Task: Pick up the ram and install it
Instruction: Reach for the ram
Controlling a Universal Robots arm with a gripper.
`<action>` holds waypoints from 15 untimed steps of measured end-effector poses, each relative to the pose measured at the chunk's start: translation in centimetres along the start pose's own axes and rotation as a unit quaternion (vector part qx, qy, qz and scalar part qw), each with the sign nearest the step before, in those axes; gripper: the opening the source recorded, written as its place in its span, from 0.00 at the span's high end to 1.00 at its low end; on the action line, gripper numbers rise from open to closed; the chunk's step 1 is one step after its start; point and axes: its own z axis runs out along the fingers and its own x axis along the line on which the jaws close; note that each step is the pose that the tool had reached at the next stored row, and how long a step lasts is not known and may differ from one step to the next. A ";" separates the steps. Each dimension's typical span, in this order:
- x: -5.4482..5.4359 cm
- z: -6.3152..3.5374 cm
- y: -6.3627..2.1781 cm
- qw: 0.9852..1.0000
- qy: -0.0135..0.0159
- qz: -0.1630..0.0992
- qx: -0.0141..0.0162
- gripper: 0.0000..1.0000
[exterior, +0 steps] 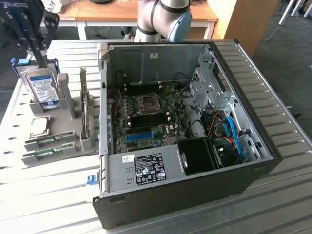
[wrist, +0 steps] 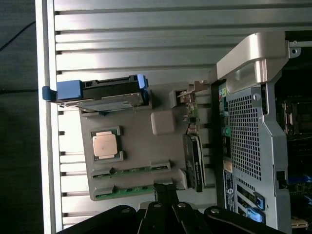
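Fingers (wrist: 165, 191) of the gripper (exterior: 44, 59) are pressed together on nothing, hovering over the grey holder (exterior: 63, 130). 2 ram sticks (exterior: 48, 141) sit in its slots (just beside the CPU (wrist: 106, 145)). Picking well, I judge, means spreading wide, then squaring up across one stick's long edges.

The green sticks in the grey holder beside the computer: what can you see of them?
There are two green sticks, thin, long circuit boards. Each sits in its own raised slot of the grey holder, whose grey tabs cover parts of it. They run parallel, side by side, at one end of the holder, next to a square silver chip. Only the holder touches them.
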 end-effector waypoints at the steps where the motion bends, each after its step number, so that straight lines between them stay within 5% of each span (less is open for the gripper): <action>1: 0.2 0.00 -0.02 1.000 0.000 0.000 0.000 0.89; 15: 3.1 0.06 -0.25 1.000 0.000 0.000 0.003 0.89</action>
